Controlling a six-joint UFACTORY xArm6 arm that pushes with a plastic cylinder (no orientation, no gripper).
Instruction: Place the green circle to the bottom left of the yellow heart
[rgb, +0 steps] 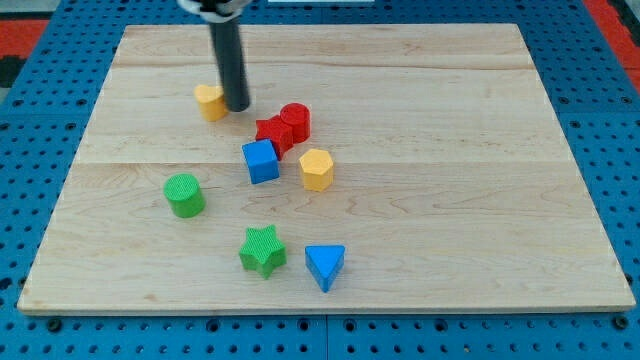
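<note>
The green circle (185, 194) stands at the view's left of the board's middle. The yellow heart (210, 101) lies above it, toward the view's top. My tip (238, 106) rests on the board just to the right of the yellow heart, touching or nearly touching it. The green circle is well below and a little to the left of the heart, apart from my tip.
A red circle (296, 120) and a red star (273, 133) sit together right of my tip. A blue cube (261, 161) and a yellow hexagon (316, 169) lie below them. A green star (262, 250) and a blue triangle (325, 265) lie near the bottom. The wooden board (450, 150) has blue pegboard around it.
</note>
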